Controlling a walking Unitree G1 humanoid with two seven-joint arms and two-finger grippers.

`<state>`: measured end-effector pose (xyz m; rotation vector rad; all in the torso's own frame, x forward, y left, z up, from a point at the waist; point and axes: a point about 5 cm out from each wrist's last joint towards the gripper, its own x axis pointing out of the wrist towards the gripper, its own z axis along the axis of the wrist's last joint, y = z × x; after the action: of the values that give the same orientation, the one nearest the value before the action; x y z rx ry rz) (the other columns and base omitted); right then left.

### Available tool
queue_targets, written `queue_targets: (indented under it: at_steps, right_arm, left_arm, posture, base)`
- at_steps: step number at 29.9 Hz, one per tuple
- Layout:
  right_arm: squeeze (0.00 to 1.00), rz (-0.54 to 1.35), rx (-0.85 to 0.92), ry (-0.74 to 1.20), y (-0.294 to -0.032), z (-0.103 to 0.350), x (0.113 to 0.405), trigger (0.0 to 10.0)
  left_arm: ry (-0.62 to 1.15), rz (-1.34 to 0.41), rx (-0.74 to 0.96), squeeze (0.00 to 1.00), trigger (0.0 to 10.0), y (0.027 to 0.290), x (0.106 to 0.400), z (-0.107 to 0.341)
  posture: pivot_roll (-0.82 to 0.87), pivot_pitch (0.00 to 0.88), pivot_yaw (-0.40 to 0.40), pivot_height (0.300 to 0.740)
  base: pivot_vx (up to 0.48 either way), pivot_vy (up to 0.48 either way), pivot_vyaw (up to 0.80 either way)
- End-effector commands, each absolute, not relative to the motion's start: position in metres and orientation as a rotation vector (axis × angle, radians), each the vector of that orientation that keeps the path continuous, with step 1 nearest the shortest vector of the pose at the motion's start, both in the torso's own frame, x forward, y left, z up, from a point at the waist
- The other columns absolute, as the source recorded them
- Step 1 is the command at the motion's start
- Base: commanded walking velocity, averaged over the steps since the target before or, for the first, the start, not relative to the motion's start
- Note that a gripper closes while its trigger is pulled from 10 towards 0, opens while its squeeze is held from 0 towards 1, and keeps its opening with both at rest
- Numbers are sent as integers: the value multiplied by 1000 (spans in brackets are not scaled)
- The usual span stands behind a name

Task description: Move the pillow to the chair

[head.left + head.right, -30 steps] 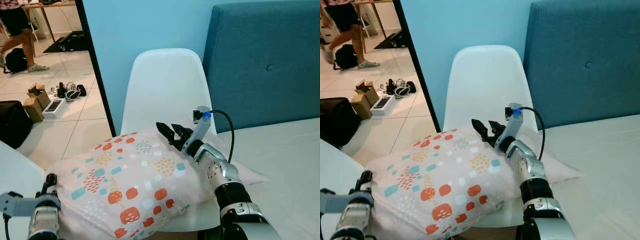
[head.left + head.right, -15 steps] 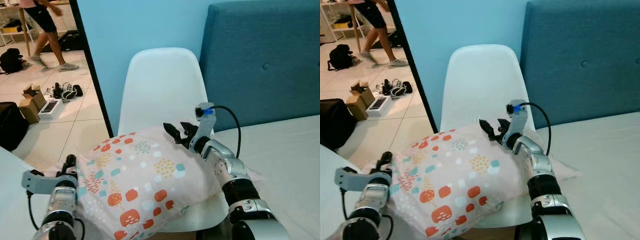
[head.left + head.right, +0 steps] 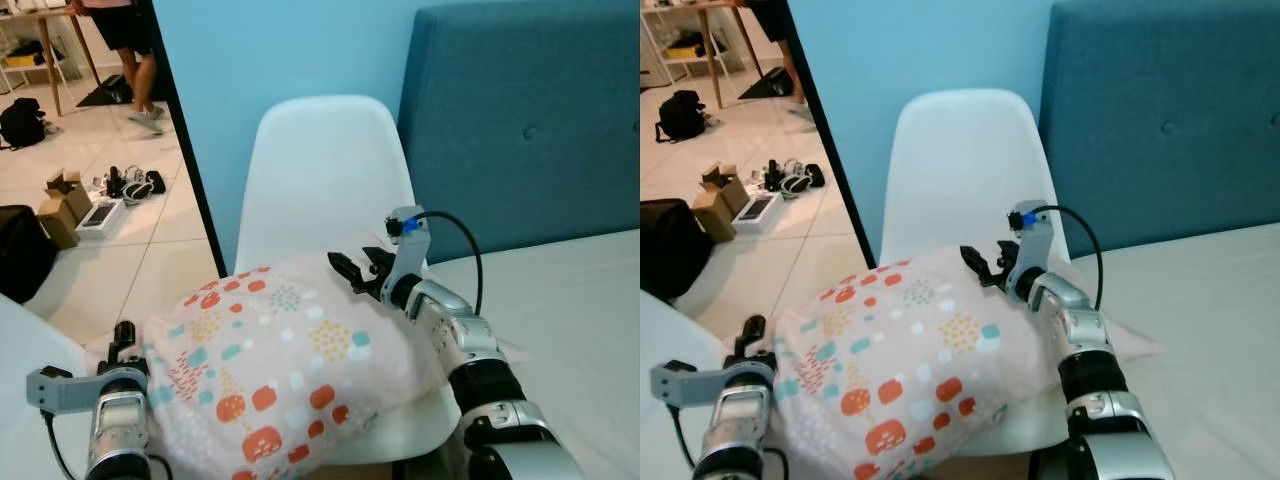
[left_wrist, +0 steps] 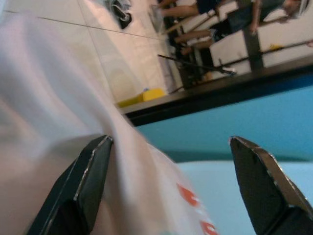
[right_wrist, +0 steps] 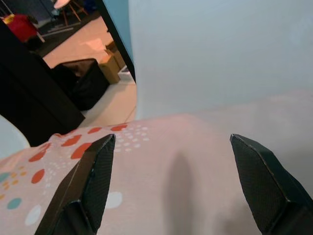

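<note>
Compared with half a second back, I see my left gripper (image 3: 122,335) has dropped lower and further toward 8 o'clock, off the pillow's (image 3: 290,375) near-left corner, and the person (image 3: 135,40) in the far room has walked on to 11 o'clock. The patterned pillow lies on the seat of the white chair (image 3: 325,180), hanging over its front-left edge toward me, much where it was. My right gripper (image 3: 358,268) sits at the pillow's far-right corner, at about 1 o'clock of the pillow, little changed. In the head views I cannot judge the finger gaps well; the left wrist view fills that in, showing the left fingers (image 4: 85,183) spread wide with pale pillow fabric bulging against one of them. The right wrist view shows the right fingers (image 5: 90,181) equally spread, hovering over the dotted cover with the chair back behind. The blue headboard (image 3: 525,110) and the bed (image 3: 580,310) lie at 3 o'clock.
</note>
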<state>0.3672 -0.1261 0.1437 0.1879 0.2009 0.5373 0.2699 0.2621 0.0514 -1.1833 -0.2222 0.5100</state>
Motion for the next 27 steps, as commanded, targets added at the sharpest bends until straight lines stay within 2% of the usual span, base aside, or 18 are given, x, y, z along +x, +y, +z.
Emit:
queue_targets:
  at_steps: [1,5,7,9,11,13,14,18,25,27]
  right_arm:
    - [0,558,182,219,-122,141,367,10000]
    - [0,562,174,232,-123,139,365,10000]
    - [0,564,171,243,-124,137,364,10000]
    - [0,564,171,243,-124,137,364,10000]
    - [0,566,167,250,-125,135,363,10000]
    - [0,570,163,254,-124,135,363,10000]
    - [0,570,163,254,-124,135,363,10000]
    - [0,582,152,250,-122,138,364,10000]
    - [0,572,132,247,-127,142,365,10000]
    - [0,549,132,247,-133,144,365,10000]
  left_arm:
    - [-242,647,-1094,0,10000,277,247,57]
    - [-201,766,-1006,0,10000,283,224,50]
    - [-116,847,-867,0,10000,287,204,36]
    - [-116,847,-867,0,10000,287,204,36]
    - [-6,915,-795,0,10000,290,187,15]
    - [88,950,-854,0,10000,287,178,-7]
    - [88,950,-854,0,10000,287,178,-7]
    - [201,908,-1034,0,10000,268,189,-30]
    - [291,929,-1050,0,10000,261,197,-41]
    - [324,885,-1098,0,10000,254,214,-42]
  posture:
    - [117,10,31,575]
    - [119,10,30,575]
    - [121,4,27,575]
    - [121,4,27,575]
    - [120,0,26,575]
    - [118,0,21,575]
    - [118,0,21,575]
    - [88,0,19,575]
    - [60,0,21,575]
    - [49,0,10,575]
  base:
    - [0,0,0]
    - [0,0,0]
    - [0,0,0]
    - [0,0,0]
    - [0,0,0]
    - [0,0,0]
    - [0,0,0]
    - [0,0,0]
    - [0,0,0]
    - [0,0,0]
